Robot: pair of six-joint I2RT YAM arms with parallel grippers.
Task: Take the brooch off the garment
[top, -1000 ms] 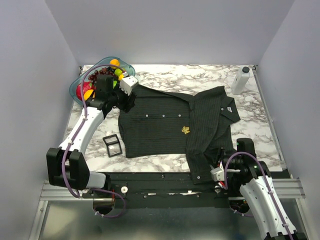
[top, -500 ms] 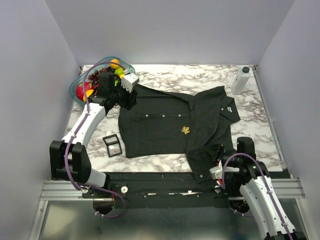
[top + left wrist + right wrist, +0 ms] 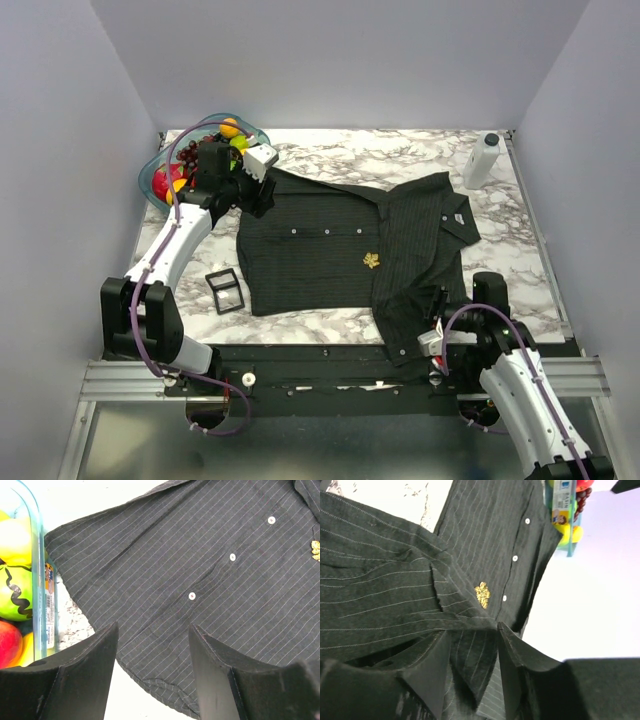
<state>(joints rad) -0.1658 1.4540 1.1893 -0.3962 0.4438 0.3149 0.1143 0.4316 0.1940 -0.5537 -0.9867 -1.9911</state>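
My left gripper [image 3: 152, 629] is partly open over the shirt [image 3: 225, 580], holding nothing. My right gripper [image 3: 475, 631] has its fingers apart with a shirt fold between them; I cannot tell if it pinches. The brooch [image 3: 481, 595] sits pinned mid-frame on the shirt front, untouched. As I judge it, reaching, gripping and pulling it free all remain.

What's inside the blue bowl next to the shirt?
Fruit fills the bowl: an orange, dark grapes, a green piece. The left arm partly hides the rest.
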